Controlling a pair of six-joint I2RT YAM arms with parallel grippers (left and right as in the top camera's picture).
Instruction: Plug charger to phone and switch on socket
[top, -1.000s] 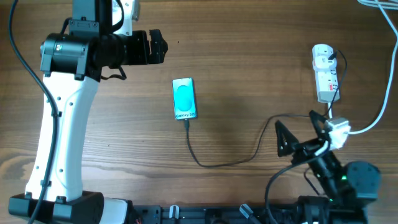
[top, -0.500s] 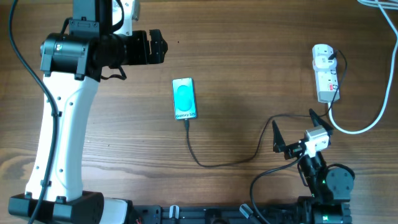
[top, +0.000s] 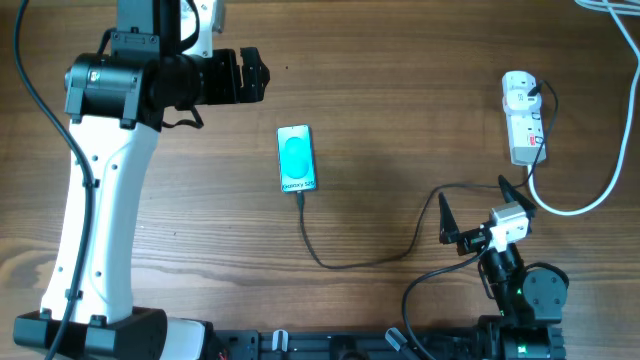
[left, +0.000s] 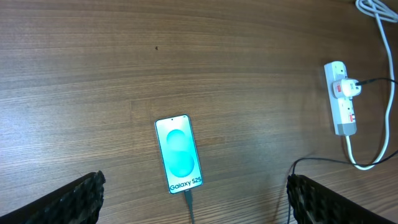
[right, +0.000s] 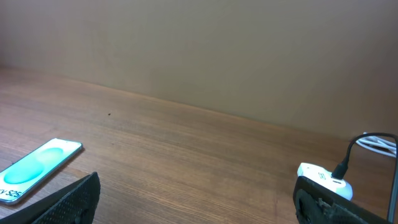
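Plainly, phone (left: 179, 154) strip reads "Galaxy S25"; charger (left: 188, 202) meets bottom edge.

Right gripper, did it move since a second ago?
Yes. The right gripper sank lower and turned, going down and left in the overhead view.

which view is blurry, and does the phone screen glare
Overhead: even light, the phone screen glows but is not blown out. Left wrist: sharp, the screen's text is readable. Right wrist: hazy, low contrast, the socket looks soft.
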